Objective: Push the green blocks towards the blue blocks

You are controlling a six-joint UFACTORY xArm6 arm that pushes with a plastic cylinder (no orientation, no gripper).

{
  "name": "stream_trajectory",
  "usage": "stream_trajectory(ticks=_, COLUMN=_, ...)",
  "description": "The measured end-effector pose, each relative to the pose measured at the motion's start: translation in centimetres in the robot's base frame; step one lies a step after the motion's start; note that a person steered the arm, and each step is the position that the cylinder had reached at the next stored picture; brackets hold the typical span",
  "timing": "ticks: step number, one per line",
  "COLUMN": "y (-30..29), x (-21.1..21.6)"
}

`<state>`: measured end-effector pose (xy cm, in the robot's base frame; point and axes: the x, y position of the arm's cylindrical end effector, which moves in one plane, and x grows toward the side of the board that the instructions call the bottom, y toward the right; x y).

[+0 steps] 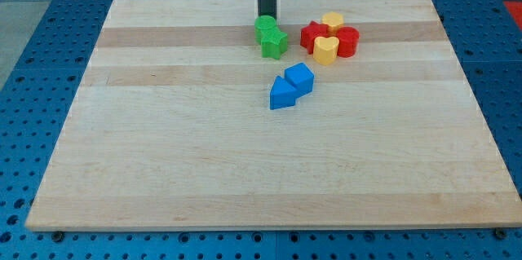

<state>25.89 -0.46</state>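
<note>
Landmark: the pair of blue blocks, a blue cube (pixel 300 77) touching a blue wedge-shaped block (pixel 282 94) at its lower left, lying a little toward the view's top of the surface's middle.
Surface: pale wooden board (pixel 163 162) on a blue perforated base (pixel 24 15).
My tip: my tip (pixel 267 17) stands toward the view's top from the blue pair, slightly to the view's left, near the board's top edge.
Hand: I carry no hand, only a straight dark rod, so there is nothing to be wide or narrow and it holds nothing.
Green blocks: two, touching each other; a rounded green block (pixel 265 27) right at my tip, and a green star-like block (pixel 274 42) just below it, between my tip and the blue pair, near the blue cube but apart from it.
Red blocks: two, a red block (pixel 313 34) and a red block (pixel 348 40), up and to the view's right of the blue pair.
Yellow blocks: a yellow heart-shaped block (pixel 325 49) and a yellow block (pixel 333 21), clustered with the red ones, touching them.
</note>
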Motion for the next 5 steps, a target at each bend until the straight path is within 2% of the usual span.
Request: stream_trajectory(ticks=5, y=1.1, x=5.2)
